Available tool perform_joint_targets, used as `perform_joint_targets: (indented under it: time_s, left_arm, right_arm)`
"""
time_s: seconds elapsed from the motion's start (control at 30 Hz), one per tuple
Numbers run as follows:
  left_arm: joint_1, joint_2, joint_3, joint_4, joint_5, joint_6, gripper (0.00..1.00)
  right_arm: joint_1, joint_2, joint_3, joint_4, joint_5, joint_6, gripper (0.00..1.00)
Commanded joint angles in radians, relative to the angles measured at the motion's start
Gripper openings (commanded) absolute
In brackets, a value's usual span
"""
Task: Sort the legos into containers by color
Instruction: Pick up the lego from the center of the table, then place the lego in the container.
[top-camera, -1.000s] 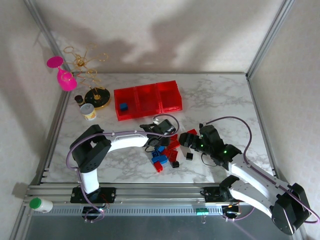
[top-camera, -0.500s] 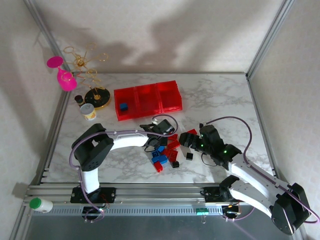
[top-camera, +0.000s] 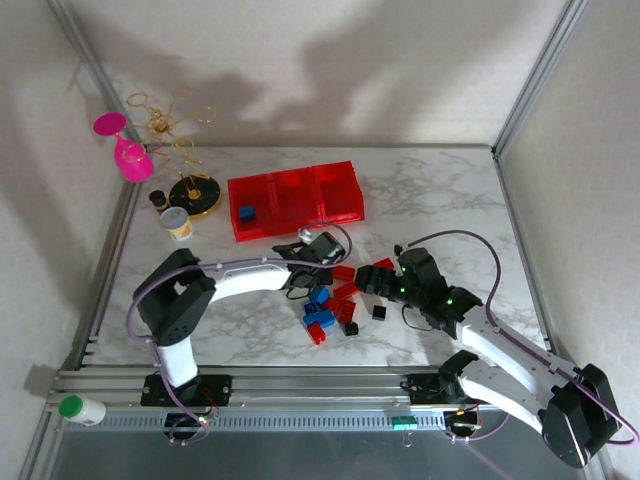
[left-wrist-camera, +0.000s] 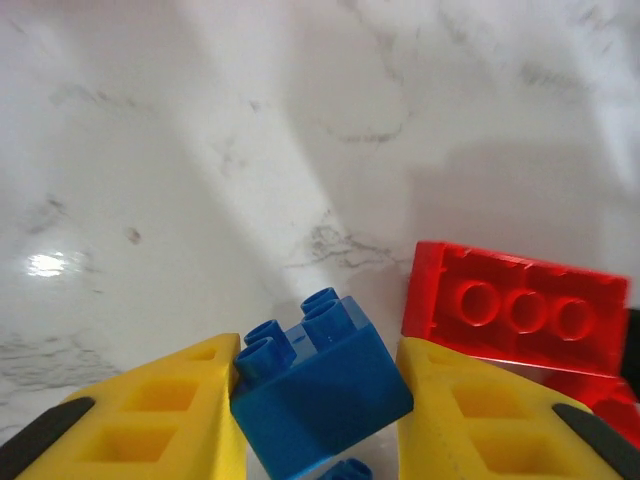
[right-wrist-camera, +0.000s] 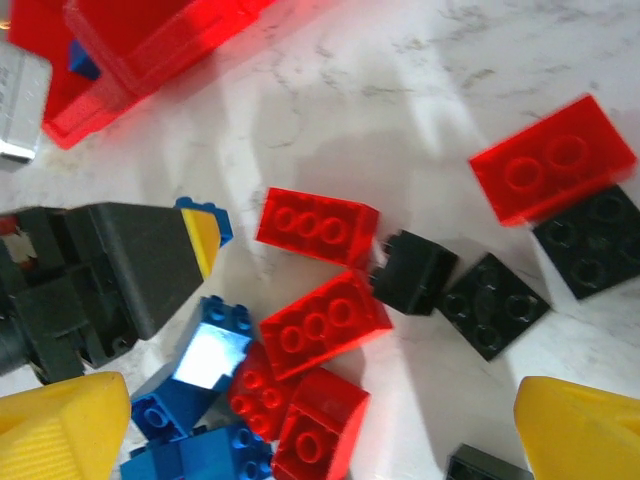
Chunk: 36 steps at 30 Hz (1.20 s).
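Between the two yellow fingers of the left claw, at the bottom centre of the left wrist view, sits a small blue brick. It is pinched on both sides and tilted, with its studs facing the upper left. Just to its right, on the white marble tabletop, lies an oblong red brick, its long axis running left to right.

From above, that claw is at the upper left edge of the loose pile of bricks in mid-frame. Three red bins, joined in a row running left to right, lie up and to the left of it. The leftmost bin holds one blue piece. The pinched brick probably belongs there too, a short carry toward the upper left. The left arm is the nearer of the two arms to the bins.

The right wrist view shows five red pieces and four black ones, plus a blue cluster at lower left too overlapped to count. The right claw is spread wide, its yellow tips in the two lower corners, and it holds nothing.
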Motion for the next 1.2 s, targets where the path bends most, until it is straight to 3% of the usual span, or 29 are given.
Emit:
perform_joint_targets:
  time_s: [0.0, 0.17, 0.4, 0.83, 0.97, 1.17]
  left_arm:
    - [0.026, -0.105, 0.017, -0.047, -0.072, 0.019, 0.35]
    - [0.101, -0.204, 0.012, -0.094, -0.14, 0.058, 0.35]
    - [0.274, -0.236, 0.05, -0.113, -0.179, 0.154, 0.36]
    - [0.539, 0.09, 0.315, -0.058, -0.086, 0.249, 0.34]
    - [0.564, 0.151, 0.369, -0.008, -0.043, 0.251, 0.35]
    - [0.569, 0.263, 0.482, -0.067, -0.065, 0.249, 0.38]
  right_arm:
    - [0.006, 0.056, 0.082, 0.083, -0.075, -0.072, 0.99]
    - [0.048, 0.155, 0.147, 0.194, -0.089, -0.104, 0.99]
    - [0.11, 0.3, 0.214, 0.324, -0.072, -0.075, 0.99]
    - [0.116, 0.377, 0.234, 0.349, -0.039, -0.058, 0.99]
    - [0.115, 0.369, 0.23, 0.342, -0.02, -0.063, 0.99]
    - [0.116, 0.383, 0.261, 0.288, 0.014, -0.097, 0.99]
